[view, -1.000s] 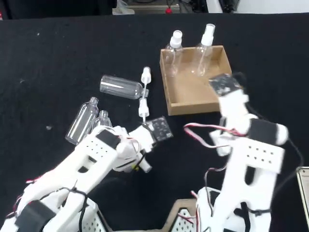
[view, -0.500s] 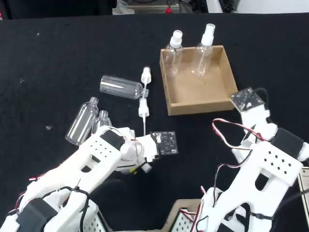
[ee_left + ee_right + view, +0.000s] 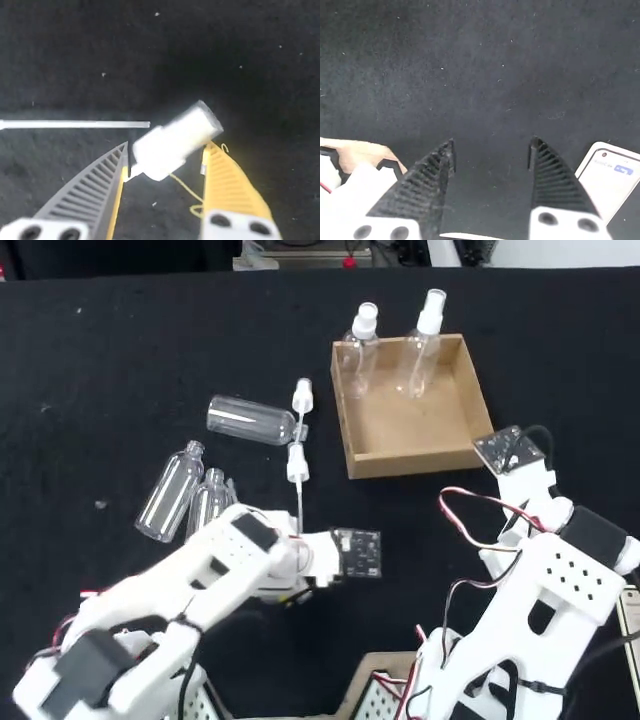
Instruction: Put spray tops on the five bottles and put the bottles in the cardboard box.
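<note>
Two bottles wear spray tops and stand upright in the cardboard box (image 3: 415, 460) at the upper right of the high view: a capped bottle (image 3: 358, 352) and, beside it, a taller capped bottle (image 3: 424, 340), both at the far wall. Three more lie open on the black table (image 3: 120, 350) left of centre: a lying bottle (image 3: 250, 420), and below it a slanted bottle (image 3: 170, 490) close beside a half-hidden bottle (image 3: 207, 502) that the left arm partly covers. One loose spray top (image 3: 302, 398) lies just beside the lying bottle's mouth; a second loose spray top (image 3: 297, 465) lies below it, its thin tube (image 3: 75, 124) running toward the left arm. The left gripper (image 3: 165, 146) is open around a white spray top (image 3: 172, 140) (its own tube is hidden). At lower right, the right gripper (image 3: 491, 145) hangs over bare table with jaws apart, near a phone (image 3: 607, 170).
</note>
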Controlling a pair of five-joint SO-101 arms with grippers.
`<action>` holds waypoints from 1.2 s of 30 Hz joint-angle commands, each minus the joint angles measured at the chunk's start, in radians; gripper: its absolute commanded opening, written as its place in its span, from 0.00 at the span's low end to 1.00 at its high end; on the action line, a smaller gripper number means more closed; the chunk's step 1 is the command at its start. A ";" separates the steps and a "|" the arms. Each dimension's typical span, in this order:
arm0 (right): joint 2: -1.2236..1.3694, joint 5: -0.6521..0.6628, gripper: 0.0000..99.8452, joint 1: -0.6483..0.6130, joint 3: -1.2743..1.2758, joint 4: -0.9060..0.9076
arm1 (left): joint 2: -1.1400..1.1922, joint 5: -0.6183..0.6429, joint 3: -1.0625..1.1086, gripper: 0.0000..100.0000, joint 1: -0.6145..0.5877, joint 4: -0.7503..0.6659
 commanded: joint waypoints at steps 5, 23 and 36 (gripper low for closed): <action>-0.030 0.006 0.21 0.015 -0.002 -0.018 | 0.176 -0.025 -0.159 0.23 0.013 -0.014; -0.031 0.009 0.21 0.011 0.050 -0.025 | 0.204 -0.023 -0.206 0.09 0.024 -0.021; -0.031 0.008 0.21 0.011 0.051 -0.025 | -0.018 0.048 -0.282 0.09 0.024 0.195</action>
